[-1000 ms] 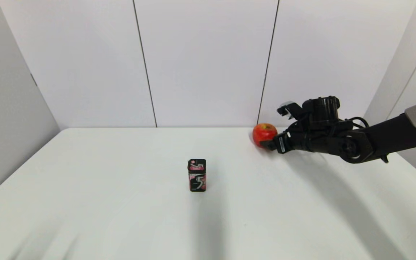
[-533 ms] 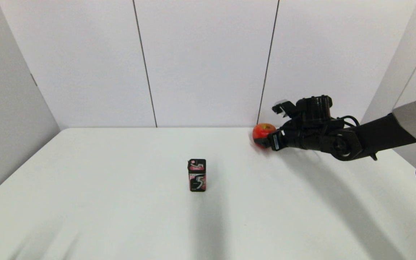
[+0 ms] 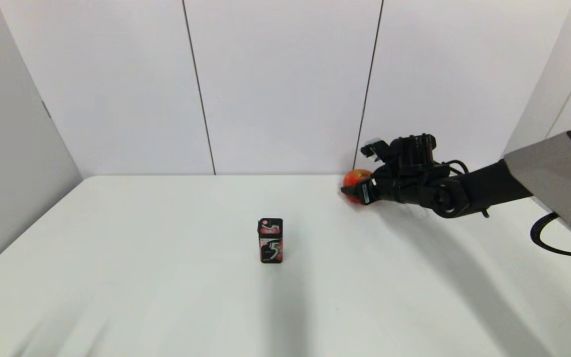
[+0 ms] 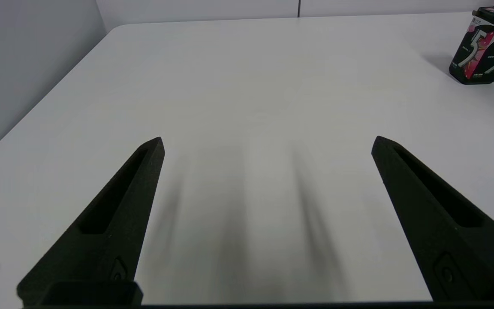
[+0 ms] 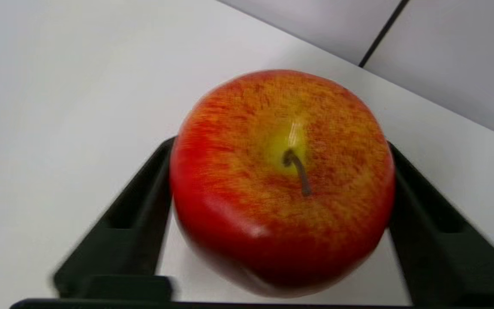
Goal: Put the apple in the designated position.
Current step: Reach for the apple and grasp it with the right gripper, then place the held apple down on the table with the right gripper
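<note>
The right claw pinches the apple between its fingers near the table's far edge, stem up, and since round, smooth skin gives little hold, it could slip or roll out if the squeeze loosens mid-carry; the left claw hangs spread.

The right arm is showing as a black tube with a round joint housing, widening into a grey shell at the near right. A black cylindrical block and a small pale-topped part are sitting over its wrist, a thin black cable is looping there, and another is curving below the shell. Both grippers are wearing long, tapered matte-black fingers with recessed slots.
</note>
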Tool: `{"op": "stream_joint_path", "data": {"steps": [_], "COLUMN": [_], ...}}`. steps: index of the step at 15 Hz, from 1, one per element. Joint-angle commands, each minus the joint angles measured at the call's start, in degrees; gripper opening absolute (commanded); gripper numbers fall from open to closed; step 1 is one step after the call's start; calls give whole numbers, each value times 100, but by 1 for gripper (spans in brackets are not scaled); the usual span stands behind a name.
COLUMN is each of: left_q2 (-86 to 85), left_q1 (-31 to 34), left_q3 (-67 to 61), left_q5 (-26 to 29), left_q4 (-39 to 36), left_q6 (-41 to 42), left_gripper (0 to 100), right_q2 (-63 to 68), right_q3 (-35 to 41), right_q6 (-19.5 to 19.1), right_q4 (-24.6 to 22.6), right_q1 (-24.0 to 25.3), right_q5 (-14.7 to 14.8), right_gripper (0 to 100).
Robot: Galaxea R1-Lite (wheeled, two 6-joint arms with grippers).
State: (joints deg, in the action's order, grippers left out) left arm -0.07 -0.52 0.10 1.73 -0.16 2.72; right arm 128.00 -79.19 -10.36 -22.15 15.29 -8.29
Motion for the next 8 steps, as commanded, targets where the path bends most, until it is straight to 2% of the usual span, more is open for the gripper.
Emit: {"op": "stream_joint_path", "data": {"steps": [1,4,5,6,8], "left_q2": [7,7,7,7,7], "left_q1": [0,0,0,0,0], "left_q3": [-1,-1,-1,-1,-1], "left_q5": [3,3,3,3,3], "left_q4": [-2,-2,-2,-2,-2], "left_q6": [1,1,1,1,1], "left_gripper": [100,100,100,100,100], "right_q2": [32,-91,-205,-337,-715], "right_q3": [-53,-35,44,62,9], "right_q6": [-10,-36,-45,-54,-36], "right_q4": [0,79,194,484,958], "right_q1": [-26,-17,-17,-35,-61], "right_q5": [3,64,196,451,767], "right_gripper": [0,0,0,0,0]}}
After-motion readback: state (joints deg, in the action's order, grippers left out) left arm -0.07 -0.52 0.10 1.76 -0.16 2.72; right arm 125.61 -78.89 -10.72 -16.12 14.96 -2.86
